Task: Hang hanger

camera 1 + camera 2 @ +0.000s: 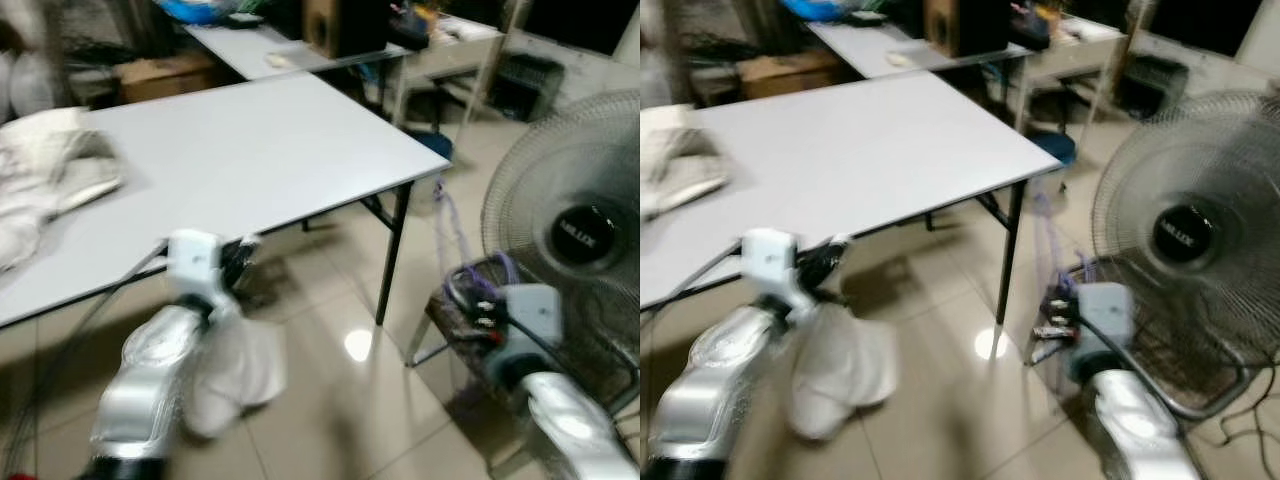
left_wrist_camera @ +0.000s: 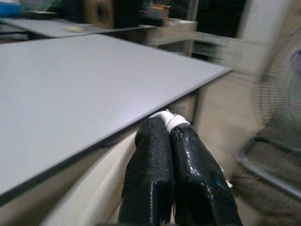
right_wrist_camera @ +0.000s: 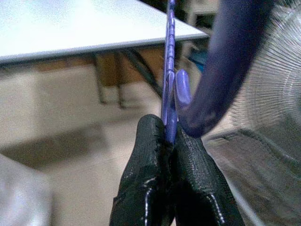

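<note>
Evidently the purple hanger (image 3: 170, 70) is being carried, not yet hung: it is pinched between the closed fingers of the right pincer (image 3: 170, 136), low at the robot's right, in front of the standing fan (image 1: 585, 240). In the right wrist view the hanger's thin bar rises straight out from between the fingertips, while its thick curved hook arches just above and beside them, very close to the lens. The grip is taken near the hook's root, which is judged to leave the hook free for slipping over a rail; no rail can be made out in these blurred pictures.

The left pincer (image 2: 170, 129) is closed on a white garment (image 1: 235, 365), a bit of white cloth being seen at its fingertips and the rest hanging below the arm, just off the near edge of the grey counter (image 1: 260, 150). More pale clothing (image 1: 45, 185) is left lying on the counter's far left part, well apart from the hanger
</note>
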`<state>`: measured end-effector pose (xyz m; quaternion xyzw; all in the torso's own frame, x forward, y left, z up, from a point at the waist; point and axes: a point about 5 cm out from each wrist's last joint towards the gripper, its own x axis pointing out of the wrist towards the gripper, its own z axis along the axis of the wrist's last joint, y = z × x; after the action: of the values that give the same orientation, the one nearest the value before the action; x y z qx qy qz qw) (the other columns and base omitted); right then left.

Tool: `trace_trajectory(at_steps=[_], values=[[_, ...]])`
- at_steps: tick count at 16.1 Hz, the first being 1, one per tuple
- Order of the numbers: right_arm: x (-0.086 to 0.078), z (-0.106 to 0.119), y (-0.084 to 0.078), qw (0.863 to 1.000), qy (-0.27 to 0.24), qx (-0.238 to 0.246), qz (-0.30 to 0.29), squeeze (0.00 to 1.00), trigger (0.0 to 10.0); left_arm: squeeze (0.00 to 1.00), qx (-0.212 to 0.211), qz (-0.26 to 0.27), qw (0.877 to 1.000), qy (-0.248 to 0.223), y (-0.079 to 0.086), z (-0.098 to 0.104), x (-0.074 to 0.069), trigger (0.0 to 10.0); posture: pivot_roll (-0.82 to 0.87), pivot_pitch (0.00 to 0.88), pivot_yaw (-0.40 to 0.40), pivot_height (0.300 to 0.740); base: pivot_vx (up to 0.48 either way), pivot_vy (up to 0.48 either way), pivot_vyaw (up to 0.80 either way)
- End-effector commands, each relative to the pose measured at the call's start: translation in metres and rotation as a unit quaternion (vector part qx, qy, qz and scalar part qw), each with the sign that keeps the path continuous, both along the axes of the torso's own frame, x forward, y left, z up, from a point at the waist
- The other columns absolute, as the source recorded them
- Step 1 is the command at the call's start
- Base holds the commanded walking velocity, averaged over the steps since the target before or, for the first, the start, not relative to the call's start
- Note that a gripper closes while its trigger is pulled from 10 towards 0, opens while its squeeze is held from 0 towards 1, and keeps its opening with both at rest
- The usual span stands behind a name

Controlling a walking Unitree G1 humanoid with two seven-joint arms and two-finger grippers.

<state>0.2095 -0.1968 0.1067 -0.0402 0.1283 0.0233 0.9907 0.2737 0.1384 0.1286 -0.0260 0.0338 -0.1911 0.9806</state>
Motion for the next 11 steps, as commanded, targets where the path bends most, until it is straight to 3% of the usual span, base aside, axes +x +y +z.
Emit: trace_trajectory(at_steps=[1, 11], values=[[0.003, 0.008, 0.002, 1.000, -0.019, -0.002, 0.010, 0.00, 10.0, 0.00, 0.012, 0.006, 1.000, -0.015, 0.007, 0.007, 0.002, 10.0, -0.22, 0.000, 0.018, 0.740, 0.379, 0.000, 0.00], [0.006, 0.020, -0.012, 0.999, -0.034, -0.038, 0.018, 0.00, 10.0, 0.00, 0.002, -0.008, 1.000, -0.016, -0.001, 0.007, 0.009, 10.0, -0.25, 0.000, 0.038, 0.740, 0.375, 0.000, 0.00]])
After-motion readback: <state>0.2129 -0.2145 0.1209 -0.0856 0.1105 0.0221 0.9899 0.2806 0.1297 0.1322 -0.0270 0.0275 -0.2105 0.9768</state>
